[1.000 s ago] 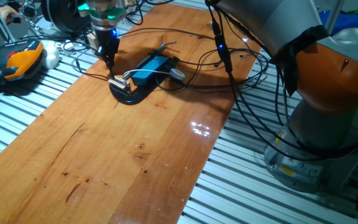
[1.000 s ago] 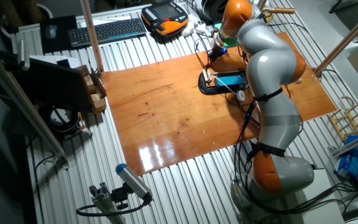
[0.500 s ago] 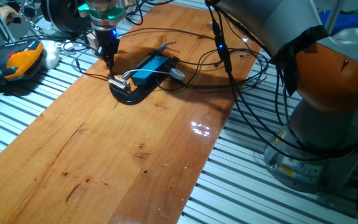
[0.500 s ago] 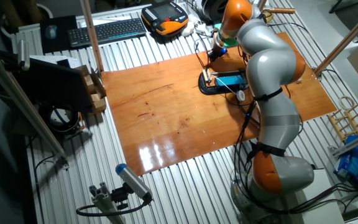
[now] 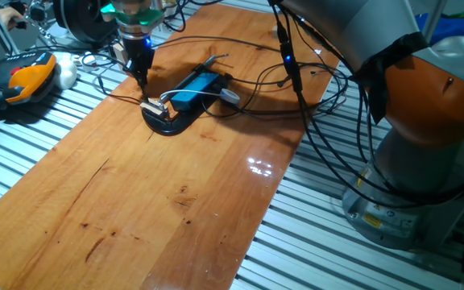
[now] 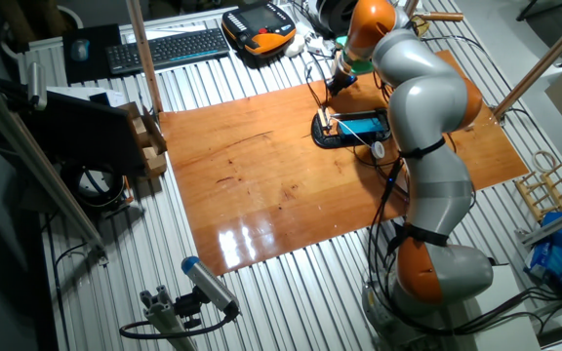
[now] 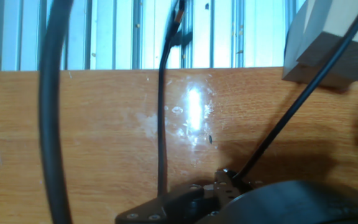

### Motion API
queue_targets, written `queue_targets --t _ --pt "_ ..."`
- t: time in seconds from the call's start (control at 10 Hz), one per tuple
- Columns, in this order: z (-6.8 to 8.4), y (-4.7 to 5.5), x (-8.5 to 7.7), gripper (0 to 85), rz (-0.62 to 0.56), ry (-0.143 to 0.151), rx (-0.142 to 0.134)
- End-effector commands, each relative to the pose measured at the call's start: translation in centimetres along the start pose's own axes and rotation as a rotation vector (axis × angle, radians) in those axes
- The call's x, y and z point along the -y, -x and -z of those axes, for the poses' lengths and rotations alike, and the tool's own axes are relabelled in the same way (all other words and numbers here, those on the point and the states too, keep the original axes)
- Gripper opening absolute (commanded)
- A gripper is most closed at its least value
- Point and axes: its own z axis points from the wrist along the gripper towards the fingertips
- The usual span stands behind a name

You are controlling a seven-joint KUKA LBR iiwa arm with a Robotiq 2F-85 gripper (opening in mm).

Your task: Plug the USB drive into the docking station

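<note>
The docking station is a flat bright-blue box on a black curved base, with thin cables running from it. It also shows in the other fixed view. A small silver plug-like piece sits at the near-left end of the base; I cannot tell if it is the USB drive. My gripper hangs just above and behind that end, also in the other fixed view. Its dark fingers taper to one point and look shut. The hand view shows the wooden board, metal slats, a block, cables and part of the gripper.
An orange-and-black tool lies left of the wooden board. Black cables loop over the board's right part by the arm's base. A keyboard and a wooden block stand at the far side.
Almost nothing has moved. The gripper stays over the near-left end of the dock, and the arm's hanging cable has shifted very slightly to the right.
</note>
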Motion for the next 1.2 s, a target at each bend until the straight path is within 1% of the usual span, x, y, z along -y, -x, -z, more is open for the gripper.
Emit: queue_targets --t 0.0,0.2,0.4,0.6,1.1 --pt "0.4 0.1 0.0 0.0 0.0 -0.006 0.001" --pt "1.7 0.4 0.0 0.0 -0.004 -0.019 0.006" --pt "2.7 0.5 0.0 0.0 -0.005 -0.027 0.002" --pt "4.0 0.6 -0.1 0.0 -0.003 -0.042 0.006" --pt "6.7 0.8 -0.5 0.0 -0.008 -0.049 0.011"
